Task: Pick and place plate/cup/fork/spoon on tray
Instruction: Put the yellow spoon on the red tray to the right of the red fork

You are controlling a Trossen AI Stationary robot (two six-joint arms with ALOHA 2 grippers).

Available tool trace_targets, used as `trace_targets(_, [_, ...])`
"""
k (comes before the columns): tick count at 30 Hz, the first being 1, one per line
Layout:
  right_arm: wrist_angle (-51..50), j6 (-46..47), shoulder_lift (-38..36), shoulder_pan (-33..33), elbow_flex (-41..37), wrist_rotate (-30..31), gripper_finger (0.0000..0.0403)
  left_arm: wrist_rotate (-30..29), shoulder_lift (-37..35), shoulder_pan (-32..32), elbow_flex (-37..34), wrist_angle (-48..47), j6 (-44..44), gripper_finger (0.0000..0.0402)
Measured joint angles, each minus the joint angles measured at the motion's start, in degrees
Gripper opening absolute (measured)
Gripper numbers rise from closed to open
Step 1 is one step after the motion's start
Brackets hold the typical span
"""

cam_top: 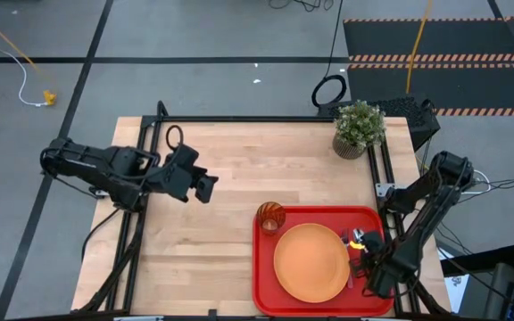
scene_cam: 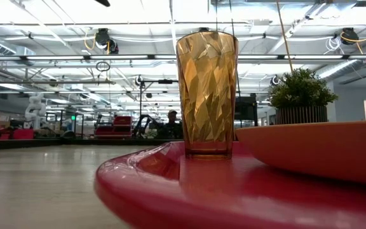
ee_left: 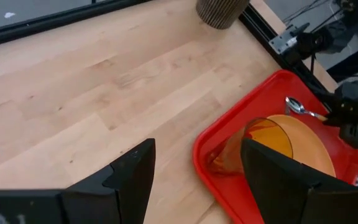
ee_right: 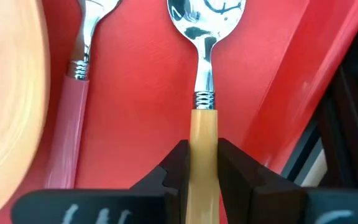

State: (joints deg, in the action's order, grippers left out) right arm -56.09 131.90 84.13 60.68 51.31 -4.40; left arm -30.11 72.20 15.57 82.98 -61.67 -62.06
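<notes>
The red tray [cam_top: 266, 267] lies at the table's near right. On it rest the orange plate [cam_top: 310, 261] and, upright at the far left corner, the amber cup [cam_top: 270, 216], which stands close up in the low view [scene_cam: 206, 92]. The pink-handled fork [ee_right: 73, 118] lies on the tray between the plate [ee_right: 5, 93] and the spoon [ee_right: 205, 74]. My right gripper [cam_top: 364, 245] is over the tray's right side, shut on the spoon. My left gripper [cam_top: 205, 185] hangs open and empty over the table's left middle; its fingers show wide apart in its wrist view [ee_left: 197, 180]. My right gripper pinches the spoon's orange handle [ee_right: 205, 134] between its two fingers [ee_right: 173, 168]. The fingers lie along the handle, and the silver bowl [ee_right: 205, 15] points away from them toward the table's far side. The handle's rear end is hidden between the fingers. Whether the spoon touches the tray floor I cannot tell.
A potted green plant [cam_top: 359, 127] stands at the table's far right corner, beyond the tray. Bare wood [cam_top: 221, 259] stretches left of the tray and under my left arm. Black frame rails [cam_top: 377, 169] run along the table's sides.
</notes>
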Motion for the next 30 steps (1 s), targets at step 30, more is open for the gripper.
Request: trace_targets(30, [8.3, 0.5, 3.0, -4.8, -4.2, -2.1, 0.0097, 0.1, 0.0, -1.5, 0.0, 1.8, -0.7, 0.0237])
